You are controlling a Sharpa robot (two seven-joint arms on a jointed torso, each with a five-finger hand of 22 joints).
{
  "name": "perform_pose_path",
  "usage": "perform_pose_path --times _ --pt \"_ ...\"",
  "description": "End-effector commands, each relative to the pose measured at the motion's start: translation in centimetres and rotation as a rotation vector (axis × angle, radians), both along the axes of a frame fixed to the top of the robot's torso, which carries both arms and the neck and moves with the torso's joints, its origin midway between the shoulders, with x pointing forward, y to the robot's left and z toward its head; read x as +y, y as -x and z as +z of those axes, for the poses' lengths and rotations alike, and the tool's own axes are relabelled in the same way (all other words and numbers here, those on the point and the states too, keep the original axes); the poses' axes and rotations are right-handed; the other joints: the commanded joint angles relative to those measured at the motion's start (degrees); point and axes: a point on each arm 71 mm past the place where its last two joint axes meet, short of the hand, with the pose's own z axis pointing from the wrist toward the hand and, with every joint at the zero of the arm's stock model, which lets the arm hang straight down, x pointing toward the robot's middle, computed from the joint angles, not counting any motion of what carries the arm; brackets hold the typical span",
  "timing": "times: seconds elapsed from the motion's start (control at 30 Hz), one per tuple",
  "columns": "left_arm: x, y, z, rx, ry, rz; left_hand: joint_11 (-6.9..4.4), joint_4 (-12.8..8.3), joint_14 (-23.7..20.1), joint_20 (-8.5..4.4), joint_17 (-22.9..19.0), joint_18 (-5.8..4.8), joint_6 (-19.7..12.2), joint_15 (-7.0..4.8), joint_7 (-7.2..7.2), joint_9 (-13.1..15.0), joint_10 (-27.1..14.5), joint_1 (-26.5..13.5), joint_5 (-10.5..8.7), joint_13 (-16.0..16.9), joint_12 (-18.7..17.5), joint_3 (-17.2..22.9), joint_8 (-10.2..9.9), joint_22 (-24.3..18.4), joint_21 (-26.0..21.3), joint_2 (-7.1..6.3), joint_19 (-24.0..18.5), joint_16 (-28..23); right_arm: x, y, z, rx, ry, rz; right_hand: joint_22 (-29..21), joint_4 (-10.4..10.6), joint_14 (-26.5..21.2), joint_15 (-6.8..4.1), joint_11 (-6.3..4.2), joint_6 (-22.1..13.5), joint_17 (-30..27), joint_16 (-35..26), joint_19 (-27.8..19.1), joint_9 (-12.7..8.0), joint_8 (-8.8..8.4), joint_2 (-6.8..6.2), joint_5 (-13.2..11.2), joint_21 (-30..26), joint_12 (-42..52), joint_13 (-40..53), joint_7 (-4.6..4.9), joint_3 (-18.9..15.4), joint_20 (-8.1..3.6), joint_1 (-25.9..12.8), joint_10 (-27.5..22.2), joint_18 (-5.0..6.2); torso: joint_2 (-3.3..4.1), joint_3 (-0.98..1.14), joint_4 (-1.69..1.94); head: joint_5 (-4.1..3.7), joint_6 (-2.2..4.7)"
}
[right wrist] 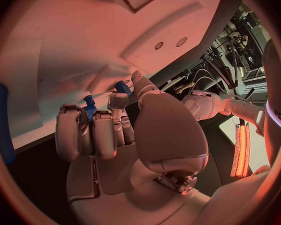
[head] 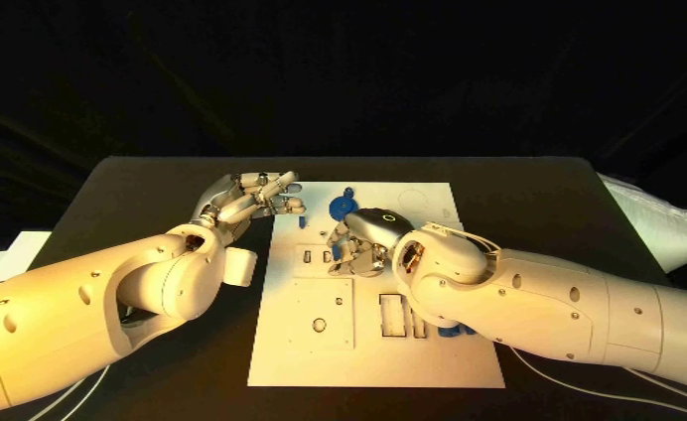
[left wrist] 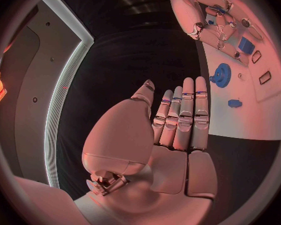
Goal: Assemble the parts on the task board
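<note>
The white task board lies in the middle of the black table. My right hand hovers over the board's upper middle with its fingers curled in. It pinches a small blue part between thumb and fingers. A blue gear sits on the board just beyond that hand, and it appears again as the gear beside another small blue part. My left hand is at the board's far left corner, fingers stretched out straight, holding nothing.
Rectangular slots and a square raised plate mark the board's near half. A blue piece peeks out under my right forearm. Bare black table surrounds the board on both sides.
</note>
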Motion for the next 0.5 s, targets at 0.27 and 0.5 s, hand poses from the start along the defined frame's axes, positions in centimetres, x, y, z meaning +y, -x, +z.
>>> perform_pose_path --times 0.27,0.5 --pt "-0.2 -0.1 0.0 -0.006 0.012 -0.015 0.48 -0.37 -0.34 0.11 0.07 0.11 -0.02 0.12 0.22 -0.05 -0.09 0.61 -0.29 -0.06 -0.21 0.02 -0.19 -0.09 -0.02 0.02 0.08 -0.38 -0.2 0.6 1.8 -0.112 -0.196 0.035 -0.57 5.50 3.48 1.50 1.38 -14.22 2.97 -0.76 -0.62 -0.40 -0.44 -0.72 0.45 -0.55 1.48 0.28 1.70 -5.24 1.31 6.17 0.14 -0.24 -0.07 0.01 0.06 0.02 0.40" --pt "0.0 -0.2 0.0 -0.004 0.008 -0.009 0.55 -0.42 -0.34 0.12 0.13 0.09 -0.11 0.16 0.31 -0.07 -0.17 0.57 -0.29 -0.08 -0.26 0.03 -0.27 -0.09 -0.02 0.03 0.07 -0.43 -1.6 1.1 4.3 -0.126 -0.239 0.106 -0.52 8.95 3.51 1.63 1.49 -14.26 3.19 -0.67 -0.57 -0.33 -0.42 -1.17 0.35 -0.58 3.20 1.30 1.70 -7.38 1.45 7.89 0.80 -0.23 -0.16 0.05 -0.01 0.43 0.73"
